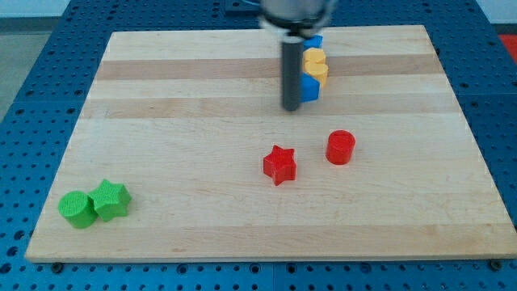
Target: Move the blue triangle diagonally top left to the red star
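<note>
The red star (279, 164) lies near the middle of the wooden board (202, 121). A blue block (310, 87), whose shape is partly hidden by the rod, sits near the view's top, just under a yellow block (315, 64). Another blue block (315, 40) peeks out above the yellow one. My tip (290, 107) rests on the board just left of and slightly below the lower blue block, touching or nearly touching it. The tip is well above the red star.
A red cylinder (341, 147) stands right of the red star. A green cylinder (77, 209) and a green star (111, 200) sit together at the view's bottom left. Blue pegboard surrounds the board.
</note>
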`<state>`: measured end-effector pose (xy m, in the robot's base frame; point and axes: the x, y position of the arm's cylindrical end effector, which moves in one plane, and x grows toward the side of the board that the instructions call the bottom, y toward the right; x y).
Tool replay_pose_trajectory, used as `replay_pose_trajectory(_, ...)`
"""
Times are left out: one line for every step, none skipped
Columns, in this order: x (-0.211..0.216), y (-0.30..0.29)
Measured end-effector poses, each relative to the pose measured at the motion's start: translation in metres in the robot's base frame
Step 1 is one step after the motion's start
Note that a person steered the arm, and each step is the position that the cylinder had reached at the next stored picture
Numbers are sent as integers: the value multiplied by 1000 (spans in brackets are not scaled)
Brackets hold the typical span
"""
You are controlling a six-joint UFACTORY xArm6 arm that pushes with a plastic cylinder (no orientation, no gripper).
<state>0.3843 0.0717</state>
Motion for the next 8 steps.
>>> replay_pose_trajectory(-3,76)
replay_pose_trajectory(-36,106)
replay_pose_trajectory(-60,64)
replay_pose_trajectory(-41,-12)
replay_pose_trajectory(-17,-77)
replay_pose_trajectory(-17,-80)
replay_pose_trajectory(-29,-22)
replay_pose_trajectory(-7,-13)
